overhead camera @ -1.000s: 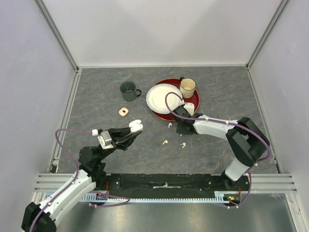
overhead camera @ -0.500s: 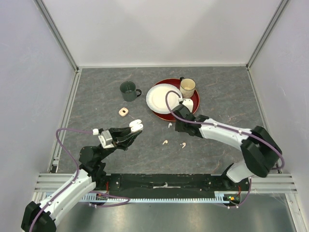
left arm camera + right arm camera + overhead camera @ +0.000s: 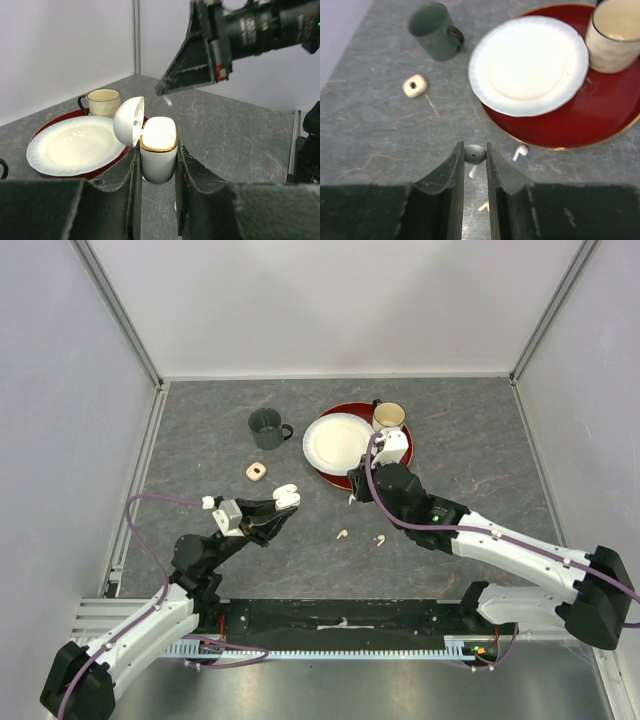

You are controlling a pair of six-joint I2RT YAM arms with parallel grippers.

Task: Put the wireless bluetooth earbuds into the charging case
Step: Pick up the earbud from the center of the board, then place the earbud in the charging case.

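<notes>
My left gripper (image 3: 280, 505) is shut on the white charging case (image 3: 286, 497) and holds it upright above the table, lid open; in the left wrist view the case (image 3: 158, 150) sits between the fingers with its gold rim up. My right gripper (image 3: 356, 483) is shut on a white earbud (image 3: 475, 154), held above the table beside the red plate. Its fingers (image 3: 195, 55) hang to the right of the case and further back. Another white earbud (image 3: 520, 151) lies by the red plate's edge (image 3: 352, 499). Two pale peach earbuds (image 3: 342, 534) (image 3: 380, 539) lie on the table.
A white plate (image 3: 335, 443) and a cream mug (image 3: 389, 417) rest on the red plate (image 3: 408, 472). A dark green mug (image 3: 266, 427) stands at the back left. A small peach ring-shaped piece (image 3: 256, 471) lies left of centre.
My right gripper has risen from the table and shifted back towards the plates with a white earbud in it. The left gripper with the case has moved slightly right.
</notes>
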